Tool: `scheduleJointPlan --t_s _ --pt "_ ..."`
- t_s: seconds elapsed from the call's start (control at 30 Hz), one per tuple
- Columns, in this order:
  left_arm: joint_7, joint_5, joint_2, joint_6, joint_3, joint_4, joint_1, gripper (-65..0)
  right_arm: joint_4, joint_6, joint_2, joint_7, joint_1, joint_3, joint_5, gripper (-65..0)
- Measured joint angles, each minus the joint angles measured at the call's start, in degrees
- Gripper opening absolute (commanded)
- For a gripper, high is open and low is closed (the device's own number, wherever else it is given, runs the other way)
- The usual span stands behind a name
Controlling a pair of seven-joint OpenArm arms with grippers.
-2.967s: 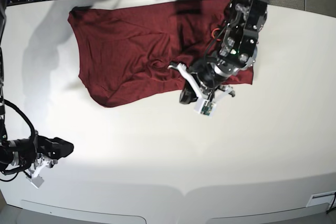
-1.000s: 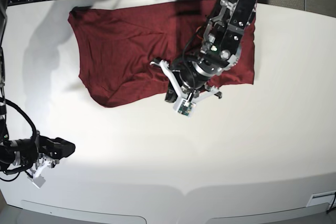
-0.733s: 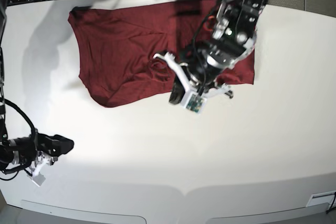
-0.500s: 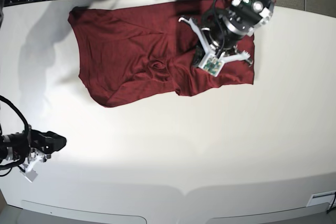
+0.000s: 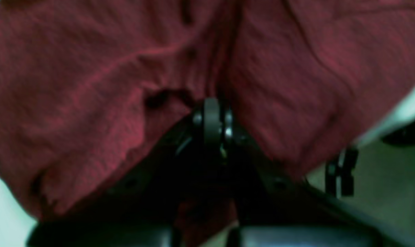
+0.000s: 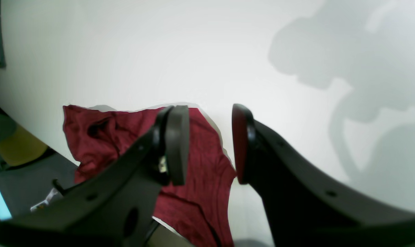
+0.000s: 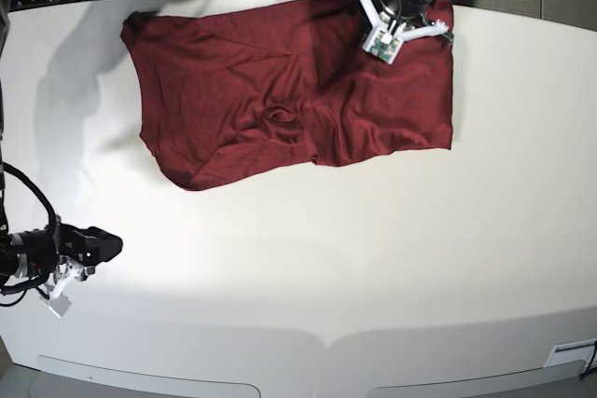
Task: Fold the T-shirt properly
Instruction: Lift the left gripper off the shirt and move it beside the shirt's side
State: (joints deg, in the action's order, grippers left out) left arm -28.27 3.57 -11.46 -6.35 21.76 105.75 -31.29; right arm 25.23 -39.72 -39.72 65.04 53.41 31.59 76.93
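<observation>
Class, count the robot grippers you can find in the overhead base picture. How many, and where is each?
2. The left gripper is at the table's far edge, over the T-shirt. The right gripper is by the table's near-left edge, away from the shirt. None appears hidden.

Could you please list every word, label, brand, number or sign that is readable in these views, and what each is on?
None can be read.
T-shirt: plain maroon cloth, no print or tag showing.
Table: bare white, no markings.
Left hand: small green board, any marks too small to read.
</observation>
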Motion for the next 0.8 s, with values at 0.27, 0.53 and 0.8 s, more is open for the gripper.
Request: scheduleJointPlan --t_s 0.27,0.53,0.8 --pt "1.1 9.9 0.0 -2.4 0.0 1.2 -4.9 -65.0 0.0 0.0 0.0 -1.3 0.0 0.0 0.2 -43.6" --pt "3.1 11.8 -0.1 4.4 -0.1 10.6 -4.7 -65.0 0.0 0.0 0.1 1.4 0.0 0.0 0.0 -43.6" --pt "2.8 6.6 0.1 8.5 -4.3 11.6 1.6 -65.0 0.0 0.0 -0.9 7.6 -2.9 0.0 0.1 -43.6"
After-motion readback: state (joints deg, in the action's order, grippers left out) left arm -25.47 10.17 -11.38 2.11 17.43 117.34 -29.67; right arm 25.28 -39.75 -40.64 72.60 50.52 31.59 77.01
